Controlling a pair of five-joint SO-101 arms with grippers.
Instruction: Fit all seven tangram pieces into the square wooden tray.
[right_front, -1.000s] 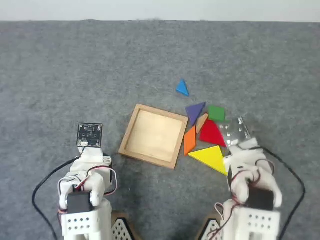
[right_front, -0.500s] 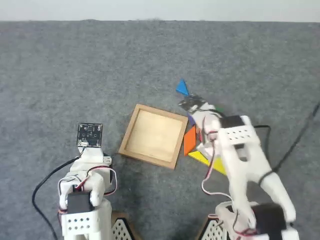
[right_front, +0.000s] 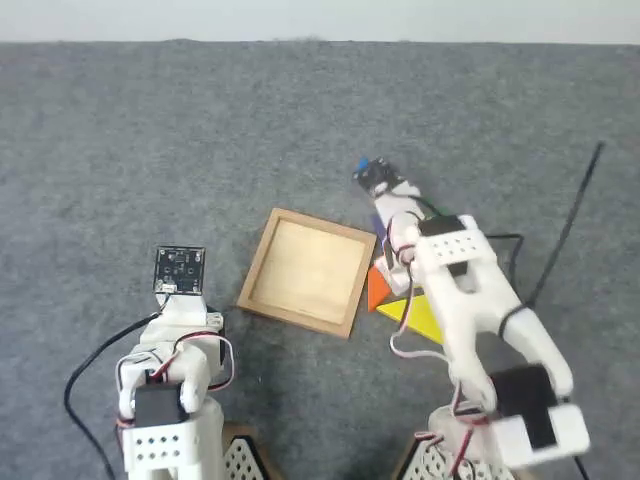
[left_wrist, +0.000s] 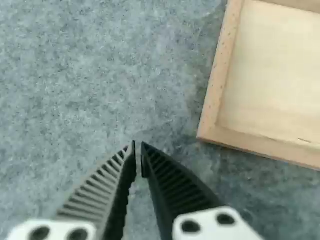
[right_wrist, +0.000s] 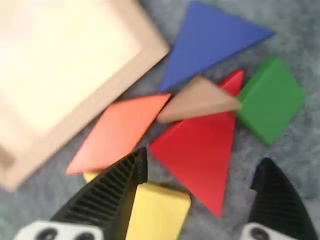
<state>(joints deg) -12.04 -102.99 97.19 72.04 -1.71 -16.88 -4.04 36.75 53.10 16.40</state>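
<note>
- My right pincer (right_wrist: 204, 160) hangs spread wide above the cluster of pieces, with nothing held in it. The red triangle (right_wrist: 200, 145) lies in the gap between its two sides.
- My left pincer (left_wrist: 137, 148) is closed to a thin slit and holds nothing. It sits over the grey surface (right_front: 150, 130), just beside one corner of the tray (right_front: 258, 262).
- The tray is bare inside, so I judge the task is at its first step: picking a piece to carry over.
- All the pieces I can see lie off the tray on my right arm's side.
  - The orange slanted piece (right_wrist: 117, 132) lies just beside the tray's edge.
  - The yellow triangle (right_wrist: 157, 210) sits under my right pincer's near side.
  - The tan triangle (right_wrist: 197, 100) touches the red one and partly overlaps it (or so it looks from the wrist).
  - The green square (right_wrist: 270, 100) is at the red triangle's far tip, and the blue triangle (right_wrist: 210, 37) is beyond the tan one.
- The red triangle looks like the target. The next move calls for lowering straight down, straddling the piece across its flat sides, and closing on it alone.
- The neighbours are packed close (tan and yellow especially), so a careless descent could nudge them or catch two at once.
</note>
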